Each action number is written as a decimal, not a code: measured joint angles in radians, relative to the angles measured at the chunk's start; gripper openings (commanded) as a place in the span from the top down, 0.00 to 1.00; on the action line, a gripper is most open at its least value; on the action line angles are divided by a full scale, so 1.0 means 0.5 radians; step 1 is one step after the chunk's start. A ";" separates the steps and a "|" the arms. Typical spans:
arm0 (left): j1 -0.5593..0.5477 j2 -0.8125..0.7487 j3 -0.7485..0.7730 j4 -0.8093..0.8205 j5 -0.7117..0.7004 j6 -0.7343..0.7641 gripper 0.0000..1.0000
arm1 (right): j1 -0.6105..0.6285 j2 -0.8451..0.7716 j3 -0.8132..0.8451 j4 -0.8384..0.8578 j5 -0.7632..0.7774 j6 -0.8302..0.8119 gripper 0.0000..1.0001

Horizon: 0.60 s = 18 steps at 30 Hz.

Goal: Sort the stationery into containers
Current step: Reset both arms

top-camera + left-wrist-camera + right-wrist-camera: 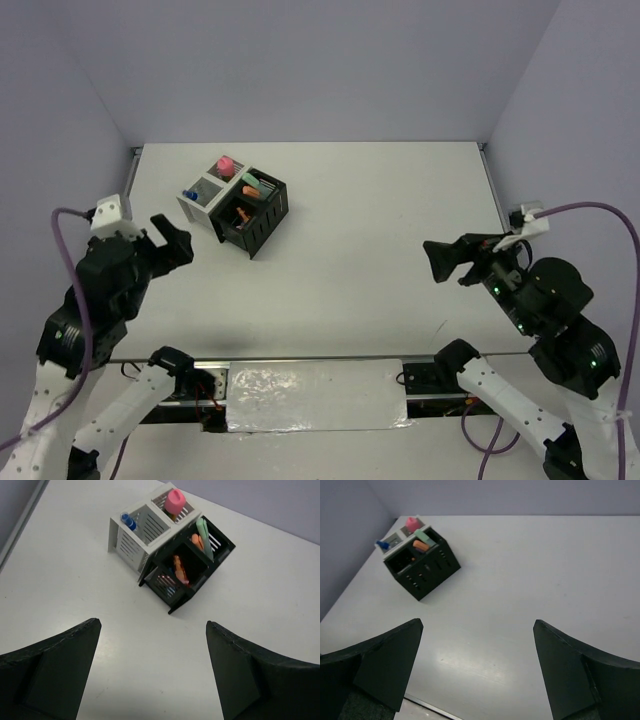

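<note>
The left claw (pixel 152 672) and the right claw (pixel 477 672) were held wide, empty; coloured markers (pixel 204 537) were seen inside square mesh bins (pixel 129 547).

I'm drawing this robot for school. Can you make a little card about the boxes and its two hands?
where: four mesh boxes bunched together, far left of the table
white boxes: blue-capped pen; pink-capped bottle
black boxes: green marker, orange markers
left gripper: fingers open, empty
right gripper: fingers open, empty
</note>
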 measured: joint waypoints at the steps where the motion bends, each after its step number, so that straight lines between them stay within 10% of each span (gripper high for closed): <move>1: 0.000 -0.063 0.000 -0.064 0.036 0.024 0.01 | 0.000 -0.027 0.034 -0.064 0.054 -0.014 0.00; 18: 0.000 -0.705 0.020 -0.682 0.074 0.043 0.01 | 0.001 -0.396 -0.091 -0.469 0.422 -0.005 0.00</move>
